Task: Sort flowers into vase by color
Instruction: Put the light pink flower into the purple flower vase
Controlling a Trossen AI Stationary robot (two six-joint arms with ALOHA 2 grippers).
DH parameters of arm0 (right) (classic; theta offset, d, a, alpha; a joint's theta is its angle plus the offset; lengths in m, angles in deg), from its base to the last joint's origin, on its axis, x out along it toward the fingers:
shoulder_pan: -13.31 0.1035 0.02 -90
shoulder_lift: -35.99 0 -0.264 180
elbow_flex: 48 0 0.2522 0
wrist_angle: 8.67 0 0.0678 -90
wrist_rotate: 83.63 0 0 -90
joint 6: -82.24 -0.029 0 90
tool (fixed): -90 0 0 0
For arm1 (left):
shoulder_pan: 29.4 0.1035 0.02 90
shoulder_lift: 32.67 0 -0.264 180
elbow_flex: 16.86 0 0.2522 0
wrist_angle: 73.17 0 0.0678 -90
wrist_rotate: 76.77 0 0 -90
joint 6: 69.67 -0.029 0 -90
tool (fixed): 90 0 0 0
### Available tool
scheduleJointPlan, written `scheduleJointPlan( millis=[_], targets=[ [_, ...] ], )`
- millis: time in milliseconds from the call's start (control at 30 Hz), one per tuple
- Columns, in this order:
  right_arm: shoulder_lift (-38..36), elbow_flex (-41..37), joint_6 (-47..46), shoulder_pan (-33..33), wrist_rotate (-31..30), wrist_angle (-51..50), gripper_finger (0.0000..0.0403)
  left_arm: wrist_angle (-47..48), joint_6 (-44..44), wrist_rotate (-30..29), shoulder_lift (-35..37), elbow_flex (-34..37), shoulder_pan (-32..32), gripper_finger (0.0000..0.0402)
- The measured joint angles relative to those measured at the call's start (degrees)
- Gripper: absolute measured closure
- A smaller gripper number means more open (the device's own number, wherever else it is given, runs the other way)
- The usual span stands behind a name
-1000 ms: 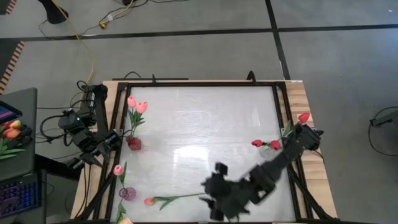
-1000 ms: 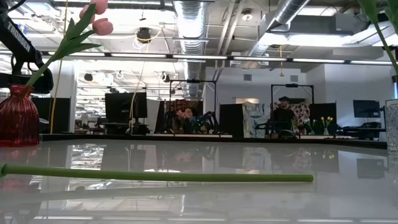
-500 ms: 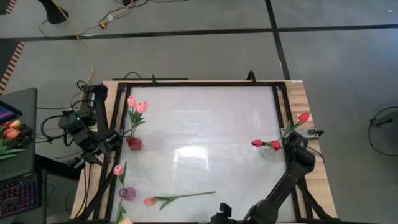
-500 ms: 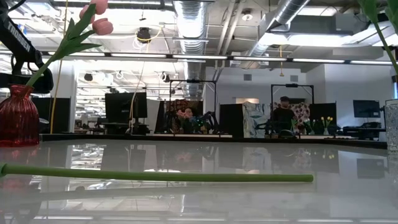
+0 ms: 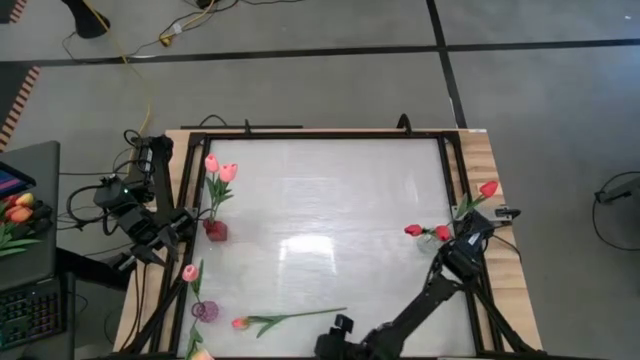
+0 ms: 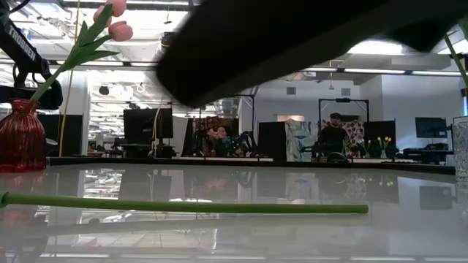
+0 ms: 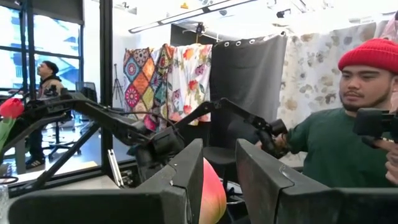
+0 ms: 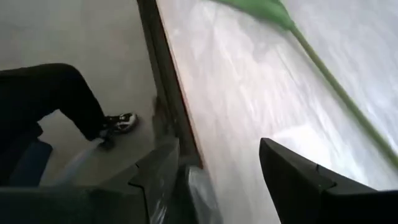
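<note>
A pink tulip (image 5: 290,318) lies flat on the table near its near edge, bud (image 5: 240,323) toward the left; its stem (image 6: 183,207) runs across the low view. My right gripper (image 5: 332,345) hangs open over the near edge, just short of the stem's free end (image 8: 323,81). A red vase (image 5: 215,230) holds two pink tulips (image 5: 220,168). A small purple vase (image 5: 205,311) holds a pale-pink one (image 5: 190,272). A clear vase (image 5: 435,240) at the right holds red tulips (image 5: 413,230). My left gripper (image 5: 185,225) waits open at the left edge, with a pale bud (image 7: 211,193) showing beyond its fingers.
A black frame (image 5: 320,135) borders the table. My right arm (image 6: 292,44) crosses the top of the low view. A person's shoe (image 8: 118,121) stands on the floor past the near edge. Another person (image 7: 348,124) sits beyond the table. Orange tulips (image 5: 18,210) lie on a side desk.
My right gripper has drawn back from beside the lying tulip's stem end toward the table's near edge, then shifted a little to the left. Its arm now crosses the low view. The lying tulip has stayed where it was.
</note>
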State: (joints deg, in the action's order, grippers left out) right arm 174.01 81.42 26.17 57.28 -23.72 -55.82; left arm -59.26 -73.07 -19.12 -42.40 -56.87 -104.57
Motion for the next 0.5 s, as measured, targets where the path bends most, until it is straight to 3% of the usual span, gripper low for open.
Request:
scheduleJointPlan(
  millis=[267, 500],
  targets=[
    [-0.31, 0.01, 9.81, -3.90, -3.63, -0.25, 0.0155, 0.29, 1.09, -0.01, 0.02, 0.01, 0.00, 0.0319],
    [0.14, 0.02, 14.40, -6.51, -3.06, -1.84, 0.0155, 0.40, 0.35, -0.01, 0.01, -0.01, -0.02, 0.0319]
  ],
)
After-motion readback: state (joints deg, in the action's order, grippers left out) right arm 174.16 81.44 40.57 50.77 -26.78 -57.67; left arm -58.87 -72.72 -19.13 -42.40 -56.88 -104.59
